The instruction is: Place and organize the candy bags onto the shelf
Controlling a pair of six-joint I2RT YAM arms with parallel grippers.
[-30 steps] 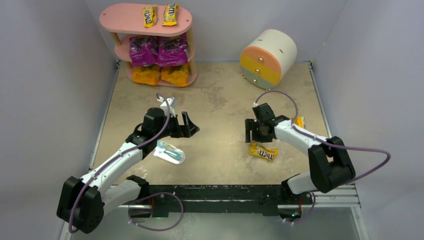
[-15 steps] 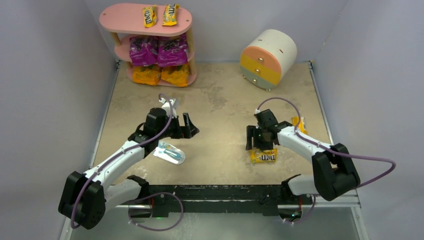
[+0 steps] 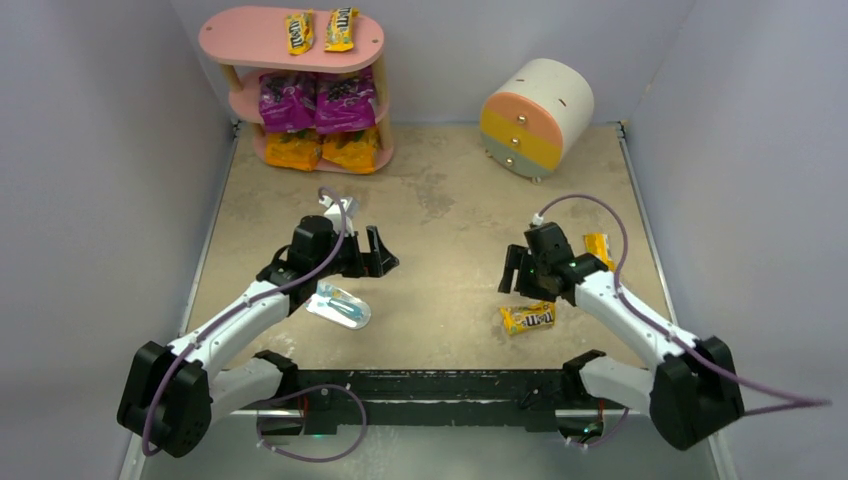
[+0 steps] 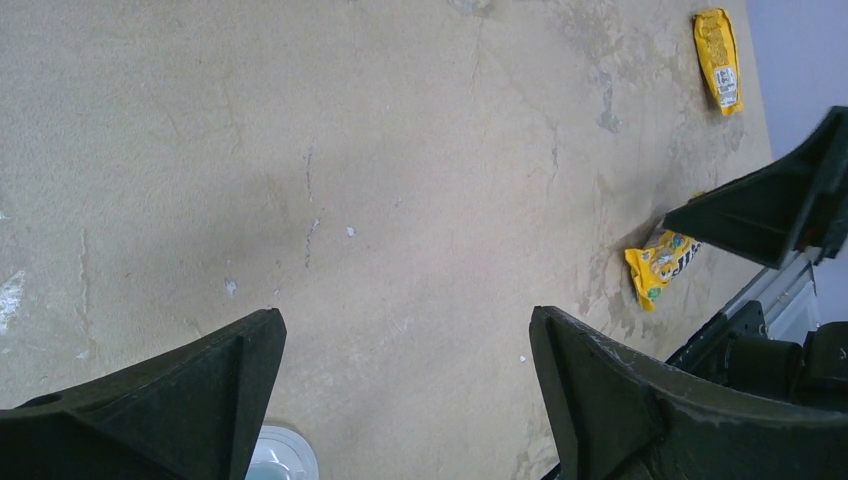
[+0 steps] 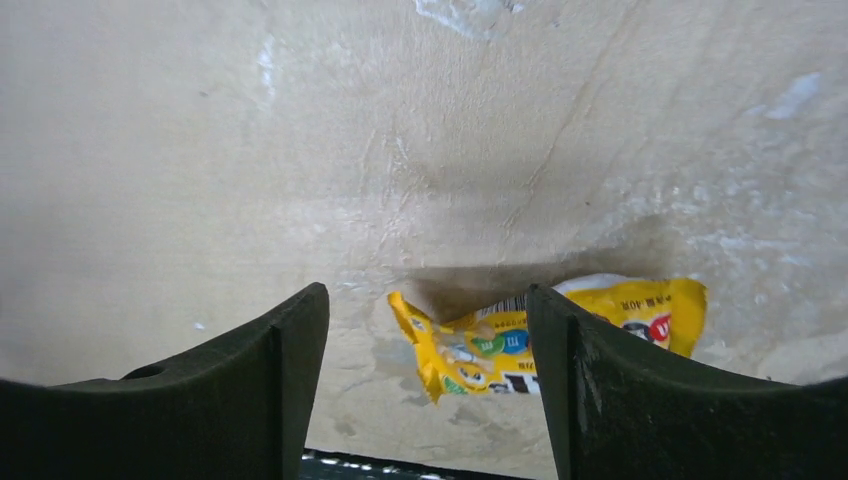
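The right tool (image 3: 520,285), wide and empty, has pulled back over the M&M's pack (image 3: 528,318), which it nudged along the bench (image 3: 450,210) without gripping; the left tool (image 3: 385,255) is wide too.

The far left shelf (image 3: 232,40) is pink with purple bags (image 3: 288,100), orange bags (image 3: 293,150) and yellow packs (image 3: 298,32), and the near right pack (image 3: 527,318) is yellow with green, blue and red spots.

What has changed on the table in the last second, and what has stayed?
The right gripper moved over the M&M's pack, which slid slightly toward the near edge and turned; the gripper is open and holds nothing. The left gripper, the light-blue packet and the bags on the shelf stayed put.
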